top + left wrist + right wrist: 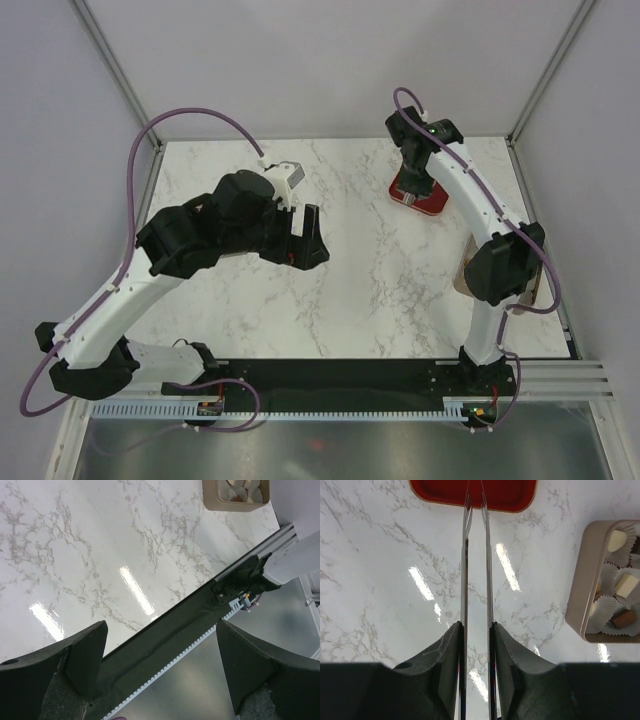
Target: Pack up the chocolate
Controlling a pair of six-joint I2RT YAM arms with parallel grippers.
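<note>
I have two claws. My left claw (160,655) is spread wide with nothing between its fingers. It hangs over the left middle of the white marble surface (360,290).

My right claw (476,630) is pressed together on one pair of thin metal tongs (465,580), a finger against each blade. The two blades run forward side by side with a narrow gap between them and cross the near rim of the one red tray (440,490). There the top of my wrist view cuts them off, so I cannot tell whether the tips hold anything. From above, my claw covers that part of the tray too.

The chocolate (626,585) sits in the one tan box (580,580), off to the right of the tongs and well apart from the tray. The pieces lie in white fluted paper cups (607,607). In the part of the box I can see, I count two dark brown lumps and two clear cream ones. Perhaps one or two more cream bits are tucked against the box wall. The right edge of the frame cuts the box off, so this is not a full count.

My left wrist view catches only the box's near end, with a few cream lumps cut off at the top. From above, my right arm's elbow (505,262) hides nearly all of the box.
</note>
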